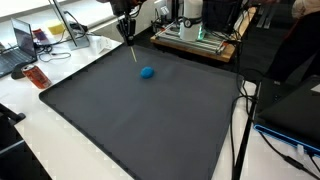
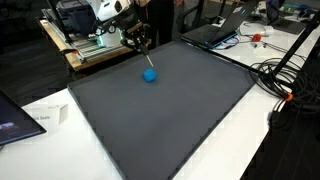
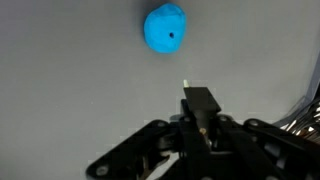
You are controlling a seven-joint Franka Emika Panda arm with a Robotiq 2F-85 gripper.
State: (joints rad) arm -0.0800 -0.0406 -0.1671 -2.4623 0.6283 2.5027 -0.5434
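Far out at 9 o'clock in an exterior view, on the white table (image 1: 30, 135): an open laptop (image 1: 18, 45) and, at its 5 o'clock, a small red item (image 1: 37, 76), too small to name. Next, filling the middle, a dark mat (image 1: 140, 125) laid flat on the table. Up near the mat's 12 o'clock edge, the gripper (image 1: 126, 31), with fingers clamped shut on a thin pale stick (image 1: 131, 47) slanting down toward 5 o'clock. Just off the stick's lower tip, at its 4 o'clock, a small blue ball (image 1: 147, 72), resting on the mat, well apart from everything but the stick; touching the tip or not, impossible to tell at this size.

Same trio again in an exterior view: gripper (image 2: 142, 44), stick (image 2: 147, 57), ball (image 2: 149, 75) at 6 o'clock of the tip. From the wrist view, closed fingers (image 3: 200, 102) low in the picture, ball (image 3: 165, 28) at 11 o'clock of them.

Further right, beyond the mat at 1 o'clock, a machine (image 1: 195, 30); at 3 o'clock, loose cables (image 1: 243, 110).

Judged as bringing the stick toward the ball. To do it well:
- Grip firmly.
- Aim for the ball's middle rather than its flank.
- Move slowly.
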